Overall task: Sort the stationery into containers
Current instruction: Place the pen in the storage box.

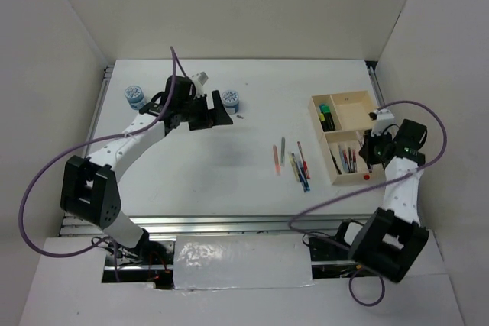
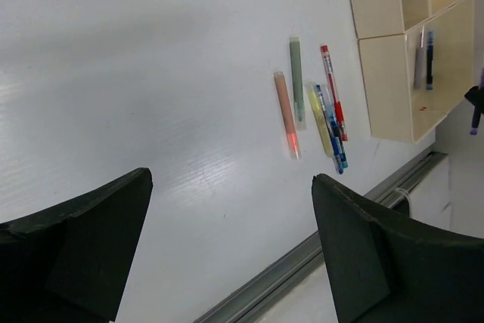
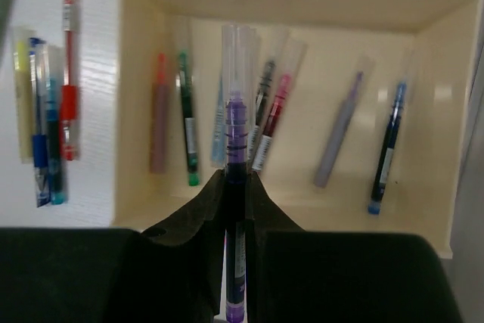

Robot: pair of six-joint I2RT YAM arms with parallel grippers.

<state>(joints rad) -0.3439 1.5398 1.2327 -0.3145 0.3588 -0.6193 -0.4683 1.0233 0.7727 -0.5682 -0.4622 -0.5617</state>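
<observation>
The right fingers are pinched nearly shut on a thin purple pen. It runs lengthwise between them, its clear cap pointing to 12 o'clock in the wrist view. They hang over the pale wooden rectangular tray at 3 o'clock on the white tabletop, above its near compartment. Other thin pens lie side by side there: red, green, crimson, grey and a dark blue pen. A far compartment holds stubby green and yellow highlighters. At 9 o'clock of the tray a loose cluster of thin pens lies on the tabletop.

The left fingers stand wide apart with nothing between them, held above the tabletop at 11 o'clock. They are just beside 1 of the 2 small round blue-white pots; the other pot sits at 10 o'clock.
</observation>
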